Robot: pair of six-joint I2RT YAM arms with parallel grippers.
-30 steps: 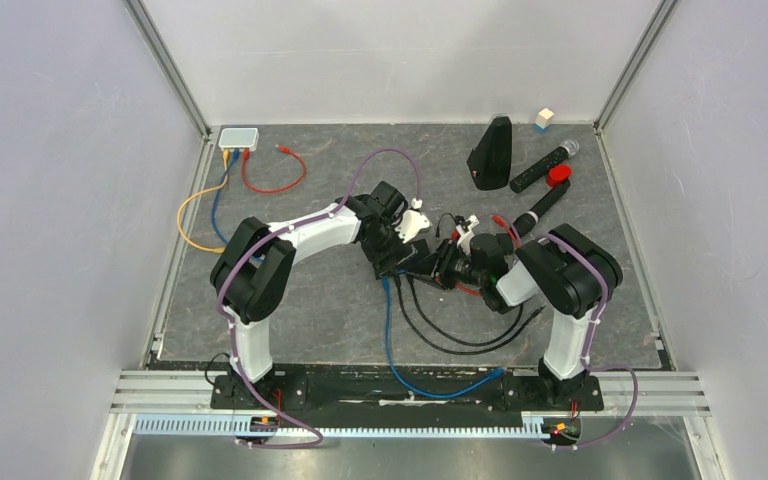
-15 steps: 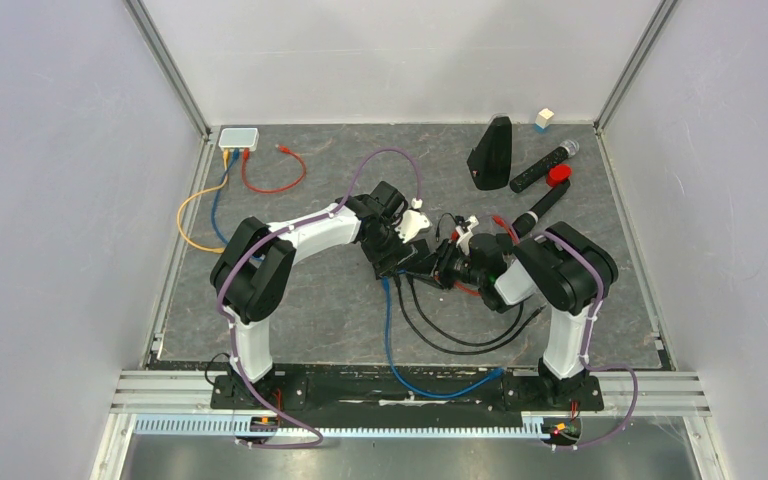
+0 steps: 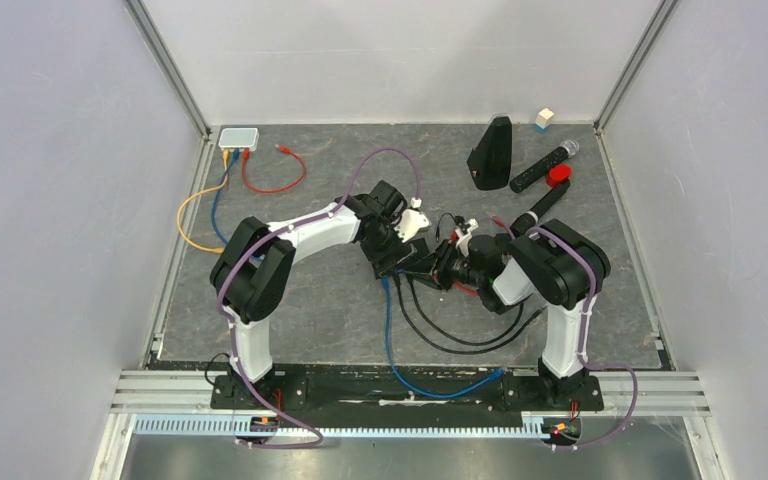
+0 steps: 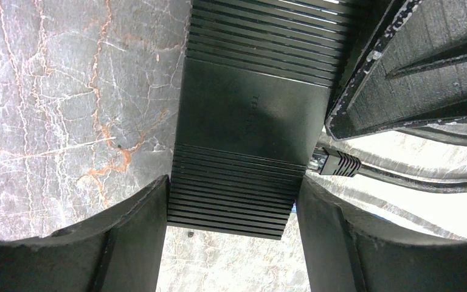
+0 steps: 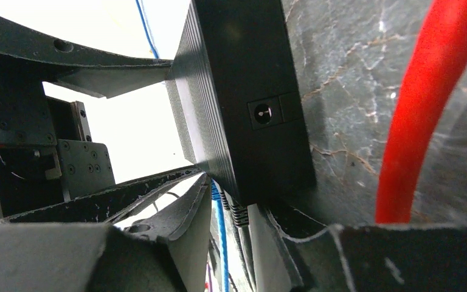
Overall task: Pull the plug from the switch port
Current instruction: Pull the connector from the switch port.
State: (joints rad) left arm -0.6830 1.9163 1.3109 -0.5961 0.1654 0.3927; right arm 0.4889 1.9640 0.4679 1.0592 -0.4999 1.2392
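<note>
**Two robot arms meet at a network switch, mid-desk**

A small black plug with a clear plastic tip (image 4: 333, 163) sits seated in a port on the long side of a flat, ribbed black plastic switch (image 4: 249, 115). The switch lies on the grey marbled desk (image 4: 67, 91), about midway between the two arms. The plug's long axis points straight out from that side face, square to the length of the switch, and its black cable trails away along the same line. By my reading, the pull has to follow that line, directly away from the switch.

The left gripper (image 4: 231, 207) straddles the narrow width of the switch, its jaws pressed against both long edges and grasping it as an anchor.

The right gripper (image 5: 228, 210) is the one nearer the plug. Seen from its own wrist, the plug's ribbed boot lies in the gap between its jaws, beside a thin blue cable (image 5: 219, 225). From the left wrist, one right finger (image 4: 401, 73) hangs just beside the plug. Whether these jaws pinch the plug or merely bracket it, I cannot tell.

A thick red cable (image 5: 425, 109) crosses the desk past the switch's end face.
</note>
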